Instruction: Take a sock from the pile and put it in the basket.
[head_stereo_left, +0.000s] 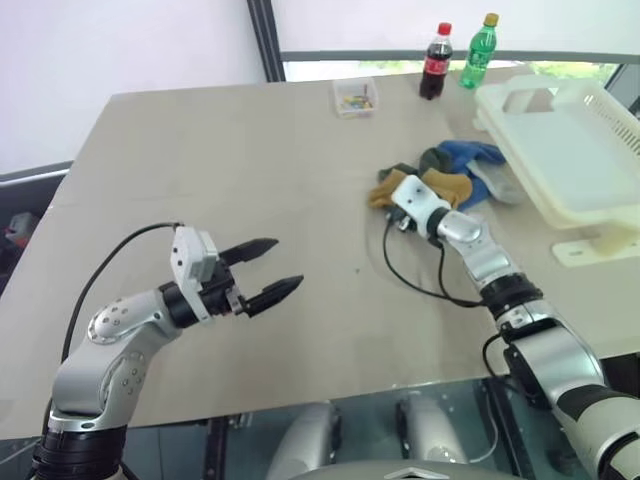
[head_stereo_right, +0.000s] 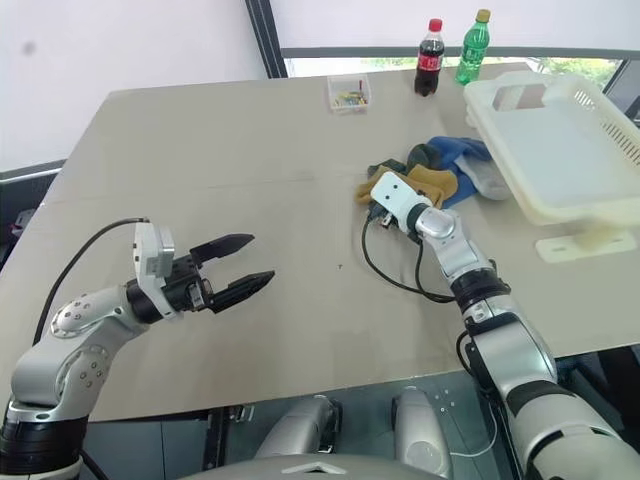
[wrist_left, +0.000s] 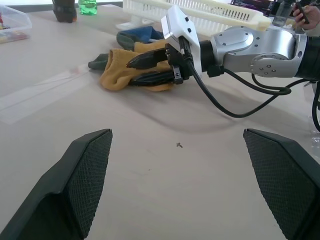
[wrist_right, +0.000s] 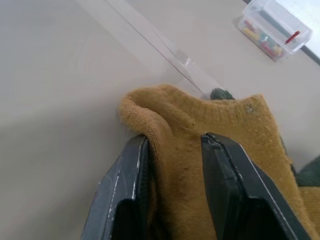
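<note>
The pile (head_stereo_left: 455, 170) of socks, mustard-yellow, blue, dark green and white-grey, lies on the table right of centre, just left of the basket (head_stereo_left: 530, 195), a large cream slotted one. My right gripper (wrist_right: 175, 142) is at the pile's near-left edge, open, its fingers straddling a fold of the mustard sock (wrist_right: 200, 120) on the table. The left wrist view sees that gripper (wrist_left: 132, 73) side-on over the same sock (wrist_left: 115, 75). My left gripper (head_stereo_left: 287, 263) hovers open over bare table at the front left, far from the pile, holding nothing.
A small clear box (head_stereo_left: 355, 97) with colourful bits sits at the table's far edge. Right of it stand a cola bottle (head_stereo_left: 435, 62) and a green bottle (head_stereo_left: 478, 50). A cream flat piece (head_stereo_left: 595, 247) lies in front of the basket. A black cable (head_stereo_left: 400, 270) loops under my right wrist.
</note>
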